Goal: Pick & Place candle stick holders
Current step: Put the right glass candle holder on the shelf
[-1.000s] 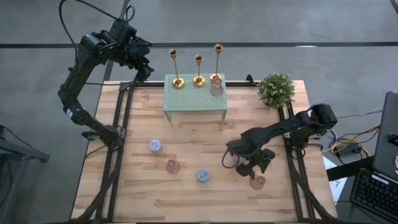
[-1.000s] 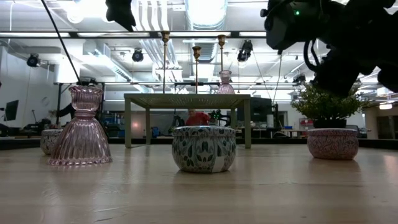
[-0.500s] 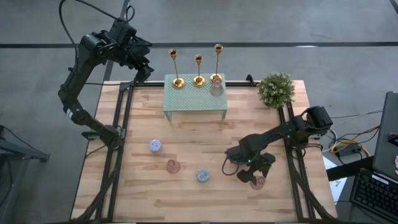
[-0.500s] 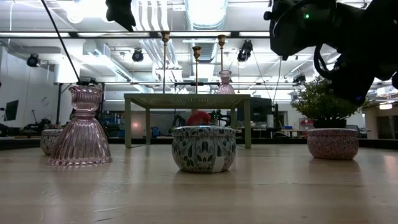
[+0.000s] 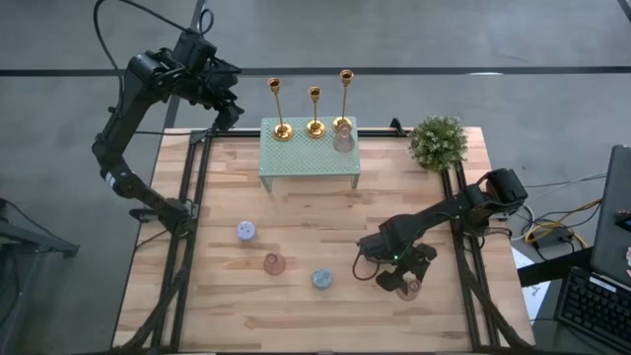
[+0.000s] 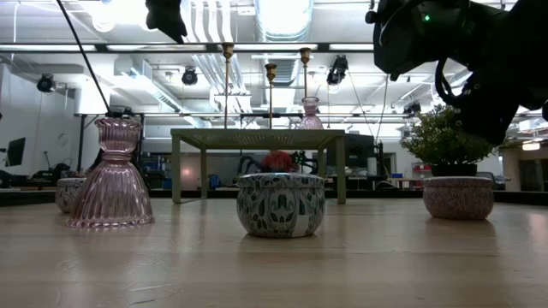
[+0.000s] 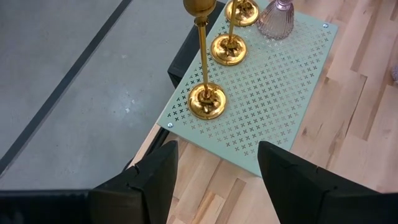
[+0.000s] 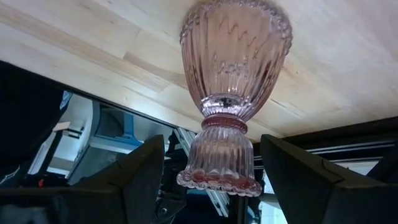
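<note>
Right gripper [image 5: 402, 283] lowered around a pink glass holder [image 8: 231, 112] near the table's front right, fingers spread either side, not yet gripping.

Three gold candle stick holders [image 5: 315, 111] stand on the green perforated stand [image 5: 308, 163] at the back; left gripper [image 7: 214, 177] hovers open beside them.

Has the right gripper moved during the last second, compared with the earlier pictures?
Yes. In the high view, the right gripper has come down the picture, away from the green stand, and now sits over the pink glass holder near the table's front right edge.
</note>
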